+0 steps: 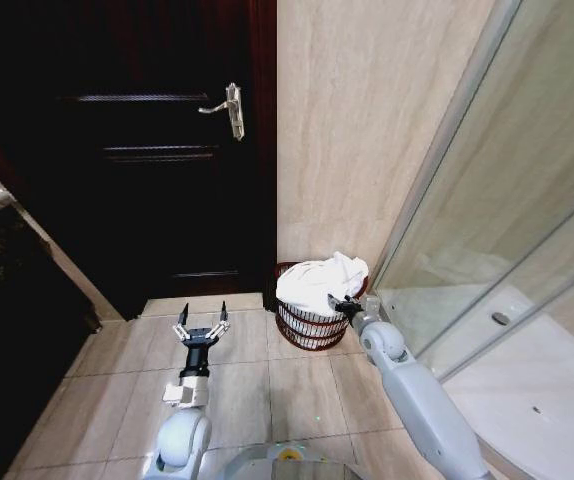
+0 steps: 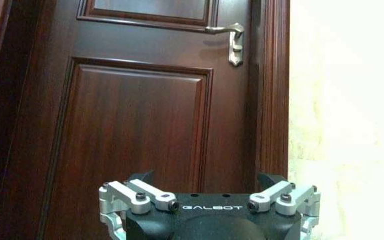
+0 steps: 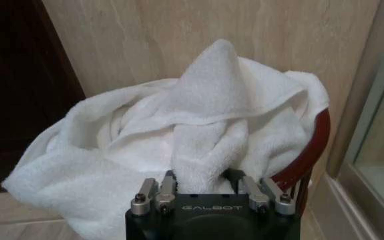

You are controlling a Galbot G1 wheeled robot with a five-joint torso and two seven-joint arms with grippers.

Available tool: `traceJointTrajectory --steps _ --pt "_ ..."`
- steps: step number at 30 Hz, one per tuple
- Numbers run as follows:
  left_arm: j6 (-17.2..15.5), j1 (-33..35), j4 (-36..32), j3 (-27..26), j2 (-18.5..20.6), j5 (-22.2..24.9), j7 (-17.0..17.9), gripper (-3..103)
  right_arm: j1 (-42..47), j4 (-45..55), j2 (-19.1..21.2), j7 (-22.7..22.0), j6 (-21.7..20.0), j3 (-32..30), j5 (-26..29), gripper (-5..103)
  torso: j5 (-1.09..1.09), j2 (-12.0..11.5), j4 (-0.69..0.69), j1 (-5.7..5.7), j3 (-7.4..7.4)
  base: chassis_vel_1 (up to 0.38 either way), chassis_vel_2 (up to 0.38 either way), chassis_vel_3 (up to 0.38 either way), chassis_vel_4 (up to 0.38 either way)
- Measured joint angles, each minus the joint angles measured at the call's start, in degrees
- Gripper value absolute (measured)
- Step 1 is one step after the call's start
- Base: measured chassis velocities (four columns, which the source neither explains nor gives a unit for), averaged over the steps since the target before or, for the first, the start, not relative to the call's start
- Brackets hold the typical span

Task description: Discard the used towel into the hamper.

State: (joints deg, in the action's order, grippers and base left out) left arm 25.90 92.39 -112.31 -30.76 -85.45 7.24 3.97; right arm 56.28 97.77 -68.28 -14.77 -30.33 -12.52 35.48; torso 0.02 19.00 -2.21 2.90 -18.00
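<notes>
The white used towel lies bunched on top of the hamper, a small dark reddish wicker basket against the beige wall. It spills over the rim. My right gripper is at the hamper's near right edge, closing on a fold of the towel that runs down between its fingers. The hamper's red-brown rim peeks out beside the cloth in the right wrist view. My left gripper hovers open over the floor tiles, left of the hamper, facing the door, and holds nothing.
A dark wooden door with a metal lever handle stands behind my left gripper. A glass shower screen borders the hamper on the right. A dark cabinet lines the left side. Tiled floor lies open before me.
</notes>
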Motion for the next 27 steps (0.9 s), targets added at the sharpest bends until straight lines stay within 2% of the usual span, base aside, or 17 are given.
traceJointTrajectory --steps 2,5,7,9,14,27 --pt "0.07 0.10 0.00 -0.05 0.00 0.03 0.00 100 -0.12 0.73 0.00 -0.44 0.59 0.00 -0.22 42 0.00 0.00 0.00 0.00 0.00 0.000 0.000 0.000 0.000" --pt "0.29 0.37 0.27 -0.18 0.06 0.07 0.00 100 -1.22 3.62 0.44 -1.15 3.54 -0.09 -1.23 30 -0.01 0.00 -0.01 0.00 0.00 0.000 0.000 0.000 0.000" --pt "0.38 0.43 0.34 -0.23 0.08 0.08 -0.02 100 -1.62 4.46 0.72 -1.23 4.24 -0.12 -1.45 30 -0.01 0.00 0.00 0.00 0.00 0.000 0.000 0.000 0.000" --pt "0.48 0.53 0.46 -0.31 0.10 0.12 -0.06 100 -2.56 6.25 1.41 -1.26 5.70 -0.18 -1.92 23 -0.02 0.00 -0.01 0.00 0.01 0.000 0.000 0.000 0.000" --pt "0.77 0.53 1.05 -0.42 0.15 0.16 -0.20 100 -6.62 6.12 2.68 -1.00 6.75 0.51 -2.52 9 -0.03 0.00 0.00 0.00 0.01 0.000 0.000 0.000 0.000" --pt "1.35 0.27 2.01 -1.00 0.25 0.97 -0.41 100 -20.29 -9.00 0.70 0.47 2.73 7.90 2.30 8 -0.03 0.00 -0.01 0.00 0.01 0.000 0.000 0.000 0.000"
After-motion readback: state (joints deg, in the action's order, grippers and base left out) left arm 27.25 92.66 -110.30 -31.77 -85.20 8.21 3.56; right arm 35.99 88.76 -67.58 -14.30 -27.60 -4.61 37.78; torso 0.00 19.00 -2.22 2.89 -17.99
